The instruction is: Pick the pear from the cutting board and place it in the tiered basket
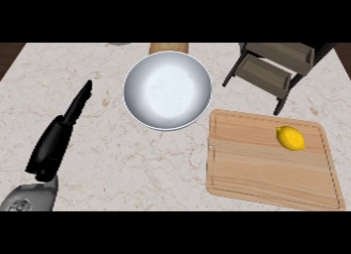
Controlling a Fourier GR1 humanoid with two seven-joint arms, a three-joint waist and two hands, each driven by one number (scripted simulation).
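Note:
A small yellow fruit, the pear (290, 138), lies on the upper right part of the wooden cutting board (266, 173) at the right of the counter. The tiered basket (277, 69), a dark frame with wooden shelves, stands behind the board at the back right. My left hand (58, 134) shows at the left with its fingers straight and pointing away, far from the pear and holding nothing. No right hand shows in the head view.
A large white bowl (167, 90) sits at the middle back, between my left hand and the basket. A wooden object (169, 47) peeks out behind the bowl. The marble counter ends at dark edges on both sides.

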